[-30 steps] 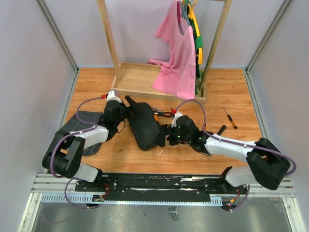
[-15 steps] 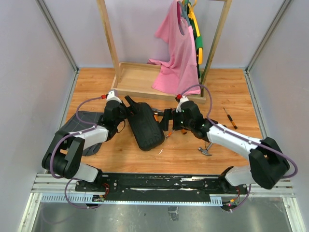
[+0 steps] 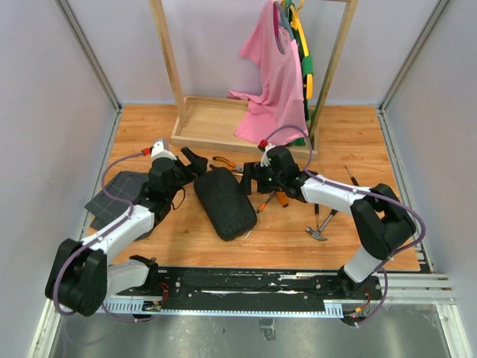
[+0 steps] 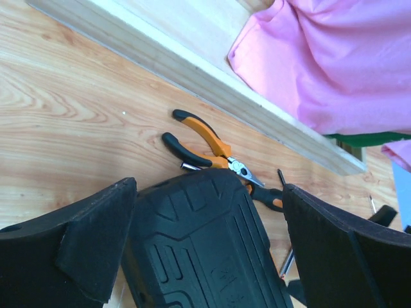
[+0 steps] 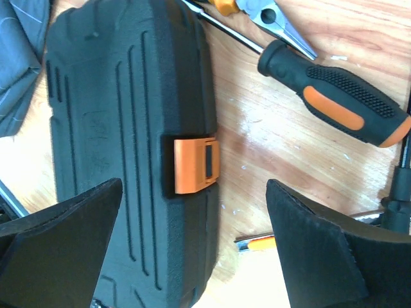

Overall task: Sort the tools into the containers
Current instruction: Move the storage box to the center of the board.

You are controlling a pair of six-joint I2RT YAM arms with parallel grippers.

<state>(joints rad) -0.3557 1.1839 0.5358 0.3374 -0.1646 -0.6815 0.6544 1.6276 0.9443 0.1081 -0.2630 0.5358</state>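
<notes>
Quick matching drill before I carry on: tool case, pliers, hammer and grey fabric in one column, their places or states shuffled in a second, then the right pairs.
Column one
1. tool case
2. pliers
3. hammer
4. grey fabric

Column two
A. spread at the left side of the table
B. lying right of the case, steel head toward the near edge
C. closed, orange latch showing, mid-table
D. just beyond the case, near the wooden rack base

Pairs: 1-C, 2-D, 3-B, 4-A
</notes>
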